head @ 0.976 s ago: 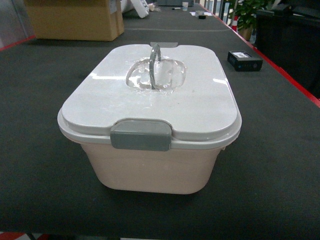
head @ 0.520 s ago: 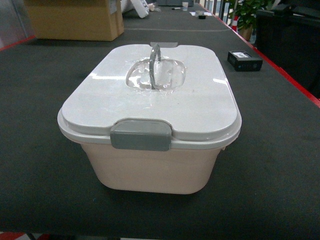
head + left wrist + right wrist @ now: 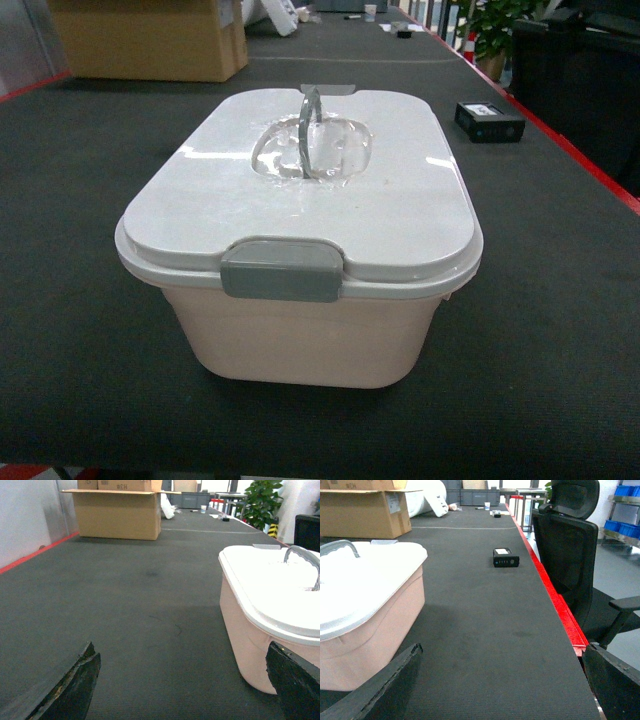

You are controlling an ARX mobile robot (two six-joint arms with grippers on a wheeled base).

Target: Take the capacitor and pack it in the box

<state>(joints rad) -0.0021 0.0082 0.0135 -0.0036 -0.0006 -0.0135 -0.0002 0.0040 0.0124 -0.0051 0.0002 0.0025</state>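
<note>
**Both grippers spread wide at the near edge, box shut in the middle of the table**

The left gripper [image 3: 182,687] is seen from its wrist camera with its two dark fingers set far apart at the bottom corners of the view, nothing held between them; the left finger [image 3: 75,690] shows worn, chipped edges. The right gripper [image 3: 495,685] is likewise spread wide and holds nothing, its fingers framing bare mat. Neither gripper is seen in the head view.

The box [image 3: 300,335] is placed near the robot, in the middle of the dark table [image 3: 80,330]. Its white lid [image 3: 300,215] is seated on the pink tub, the near grey latch clip [image 3: 282,270] is folded down over the rim, and the grey handle [image 3: 309,125] stands upright over a recess in the lid.

A small black device [image 3: 489,121] is seen far right, close to the red table edge. A brown cardboard carton [image 3: 150,40] stands far left. An office chair [image 3: 567,545] is seen beyond the right edge, and a potted plant [image 3: 262,500] at the far right
</note>
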